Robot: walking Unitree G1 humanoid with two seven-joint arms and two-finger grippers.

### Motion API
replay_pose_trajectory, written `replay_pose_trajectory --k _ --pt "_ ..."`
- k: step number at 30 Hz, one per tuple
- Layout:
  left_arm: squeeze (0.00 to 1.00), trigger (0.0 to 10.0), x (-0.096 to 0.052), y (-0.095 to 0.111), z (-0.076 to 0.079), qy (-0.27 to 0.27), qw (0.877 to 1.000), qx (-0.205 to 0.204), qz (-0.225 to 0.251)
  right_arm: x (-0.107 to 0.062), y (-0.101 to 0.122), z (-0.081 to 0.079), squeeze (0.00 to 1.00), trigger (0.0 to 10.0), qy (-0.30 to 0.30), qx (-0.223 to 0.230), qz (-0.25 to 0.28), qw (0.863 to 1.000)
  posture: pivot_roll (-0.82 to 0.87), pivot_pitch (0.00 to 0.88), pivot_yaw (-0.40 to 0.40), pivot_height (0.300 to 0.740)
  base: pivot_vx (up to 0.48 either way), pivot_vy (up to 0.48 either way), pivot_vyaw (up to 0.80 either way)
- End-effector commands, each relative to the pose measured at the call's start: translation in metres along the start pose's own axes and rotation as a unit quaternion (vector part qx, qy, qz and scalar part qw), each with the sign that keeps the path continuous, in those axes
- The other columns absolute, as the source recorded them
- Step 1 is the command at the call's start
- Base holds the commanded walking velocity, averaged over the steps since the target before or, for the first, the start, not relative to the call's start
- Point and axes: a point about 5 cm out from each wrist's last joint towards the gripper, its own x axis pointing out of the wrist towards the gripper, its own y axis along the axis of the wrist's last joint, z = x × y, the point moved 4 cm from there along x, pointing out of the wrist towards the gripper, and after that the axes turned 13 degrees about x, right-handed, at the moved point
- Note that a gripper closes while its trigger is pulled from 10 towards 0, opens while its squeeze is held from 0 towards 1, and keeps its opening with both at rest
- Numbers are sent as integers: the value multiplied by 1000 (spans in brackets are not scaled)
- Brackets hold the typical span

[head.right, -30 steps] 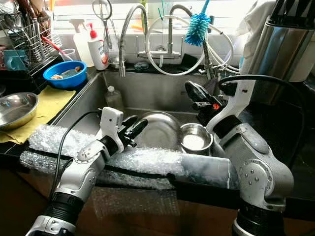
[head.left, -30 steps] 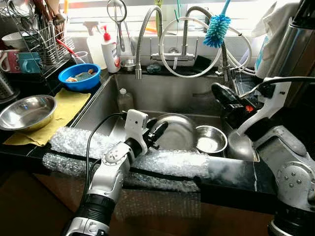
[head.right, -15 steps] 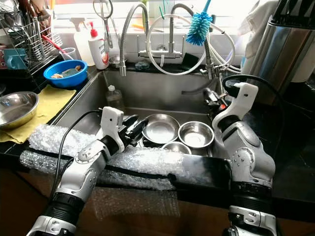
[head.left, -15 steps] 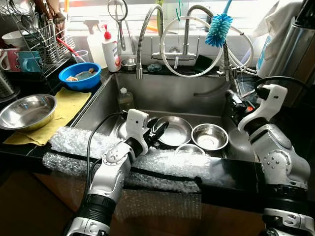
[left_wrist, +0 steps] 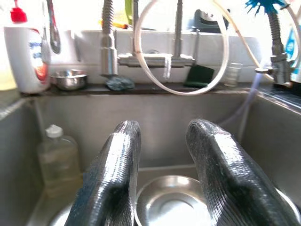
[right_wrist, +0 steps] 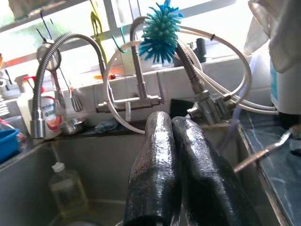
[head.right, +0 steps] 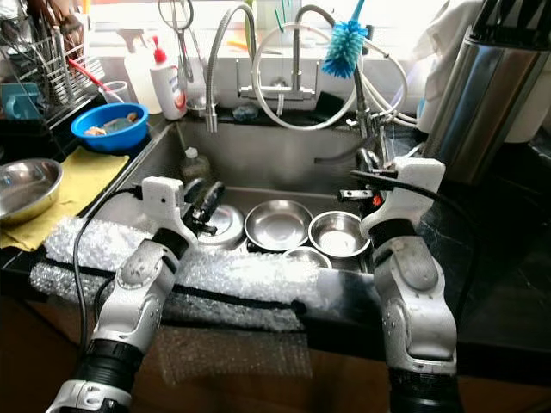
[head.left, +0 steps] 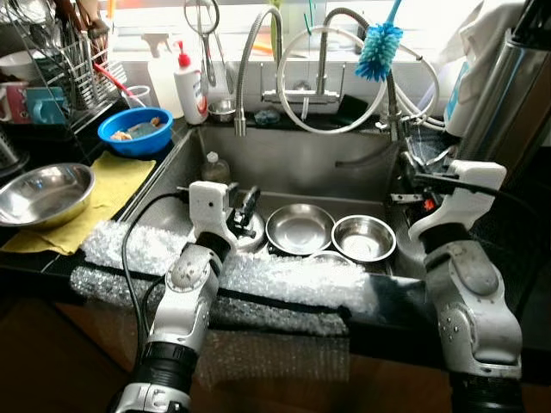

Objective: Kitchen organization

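Nearest you, bubble wrap [head.left: 284, 284] drapes the sink's front edge and hides part of a small bowl [head.left: 329, 256] behind it. Your left gripper [head.left: 244, 209] hangs in the sink [head.left: 301, 168], fingers [left_wrist: 115, 179] released, over a steel dish [head.left: 241, 234] they partly cover. Beside it sit two shiny steel bowls [head.left: 300, 228], [head.left: 364, 238], upright and touching. Your right gripper [right_wrist: 174, 141] sits at the sink's right rim, fingers clenched on nothing. Farther off, a blue brush [head.left: 380, 50] hangs by the faucet [head.left: 297, 90]; left on the worktop [head.left: 52, 138] rests a steel basin [head.left: 43, 193].
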Motion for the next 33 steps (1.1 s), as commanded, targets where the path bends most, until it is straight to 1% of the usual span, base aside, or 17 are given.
replay_pose_trajectory --k 1,4,14,15,16,17,18,20,24,27,30,33 --pt "0 10000 4 8 -4 8 1000 22 13 -3 9 -4 0 10000 0 -10 22 1000 -190 0 47 740 0 0 0" --pt "0 10000 4 9 -5 13 999 26 18 -5 9 -4 0 10000 -5 -18 25 1000 -190 0 47 740 0 0 0" --pt "0 10000 4 9 -5 18 999 30 22 -8 9 -6 0 10000 -9 -21 28 999 -190 0 47 740 0 0 0" --pt "0 10000 5 11 -6 21 999 35 26 -9 9 -5 0 10000 -12 -30 29 999 -190 0 47 740 0 0 0" --pt "0 10000 0 20 -14 43 997 52 38 -16 12 1 0 10000 -38 -37 41 998 -185 0 50 740 0 0 0" --pt "0 10000 -8 33 -27 83 993 69 56 -25 14 8 0 10000 -74 -42 55 995 -177 0 44 740 0 0 519" --pt "0 10000 -8 33 -27 83 993 69 56 -25 14 8 0 10000 -74 -42 55 995 -177 0 44 740 0 0 519" --pt "0 10000 -9 39 -32 100 990 70 65 -23 16 10 0 10000 -85 -36 63 994 -164 0 49 740 0 0 494" --pt "0 10000 -8 42 -31 98 990 72 70 -21 18 10 0 10000 -89 -29 67 993 -163 0 51 740 0 0 419" --pt "0 10000 -14 36 -29 95 991 71 57 -25 13 10 0 10000 -100 -16 64 993 -169 0 65 740 0 0 0" --pt "0 10000 -13 35 -28 93 992 71 51 -28 11 11 0 10000 -109 -15 62 992 -168 0 65 740 0 0 0" --pt "0 10000 -11 37 -26 90 992 73 50 -26 12 12 0 10000 -112 -14 63 992 -167 0 62 740 0 0 0"
